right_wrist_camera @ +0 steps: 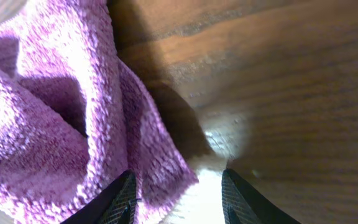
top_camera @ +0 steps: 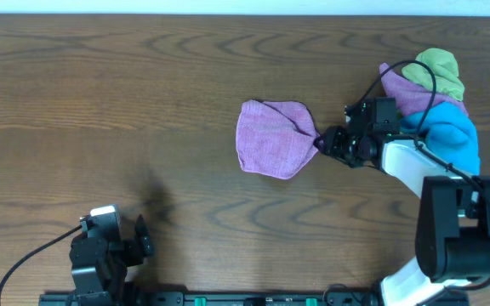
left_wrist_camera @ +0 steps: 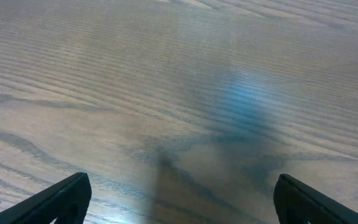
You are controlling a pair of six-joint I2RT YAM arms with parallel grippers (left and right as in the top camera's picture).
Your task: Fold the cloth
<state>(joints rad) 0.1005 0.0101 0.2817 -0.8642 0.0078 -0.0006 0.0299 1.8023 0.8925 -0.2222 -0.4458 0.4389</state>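
The lilac cloth [top_camera: 270,138] lies crumpled and partly doubled over at the table's middle. My right gripper [top_camera: 321,141] is at the cloth's right corner. In the right wrist view the cloth [right_wrist_camera: 55,124] fills the left side, and its corner lies between the spread fingers [right_wrist_camera: 179,199]. The fingers are open around that corner, not closed on it. My left gripper [top_camera: 143,239] rests at the front left, far from the cloth. It is open and empty in the left wrist view [left_wrist_camera: 179,202], over bare wood.
A pile of other cloths sits at the right edge behind the right arm: an olive-green one [top_camera: 439,68], a purple one [top_camera: 405,92] and a bright blue one [top_camera: 451,132]. The wooden table [top_camera: 100,102] runs bare to the left.
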